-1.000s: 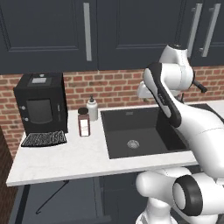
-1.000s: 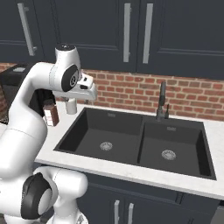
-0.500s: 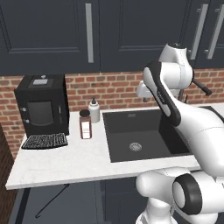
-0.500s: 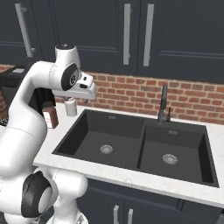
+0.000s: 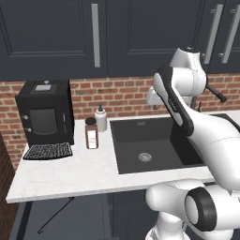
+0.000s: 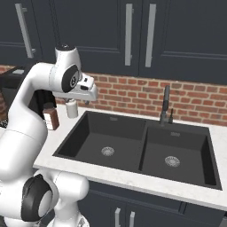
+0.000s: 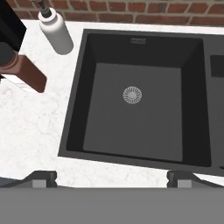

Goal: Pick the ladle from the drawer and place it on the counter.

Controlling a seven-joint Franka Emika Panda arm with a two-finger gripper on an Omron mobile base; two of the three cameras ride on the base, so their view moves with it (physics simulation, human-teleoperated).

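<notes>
My gripper [image 7: 111, 177] hangs open and empty high above the left basin of the black sink [image 7: 131, 100]. The base views show the gripper [image 5: 153, 99] [image 6: 87, 98] over the sink's back left. The white speckled counter [image 5: 70, 173] [image 6: 133, 179] [image 7: 35, 127] runs around the sink. Below its front edge at the lower left, the dark drawer [image 5: 93, 215] stands pulled out. A thin dark rod lies slantwise in it, which looks like the ladle [image 5: 56, 215]. The gripper is far above and to the right of it.
A black coffee machine [image 5: 44, 112] stands at the counter's left end. Beside it are a brown bottle [image 5: 91, 133] [image 7: 26, 72] and a white soap dispenser [image 5: 101, 118] [image 7: 56, 30]. A faucet [image 6: 165, 104] rises behind the sink. Upper cabinets hang above.
The whole picture has shifted slightly, so the base has moved a little. The arm holds the same pose over the sink and the gripper stays open.
</notes>
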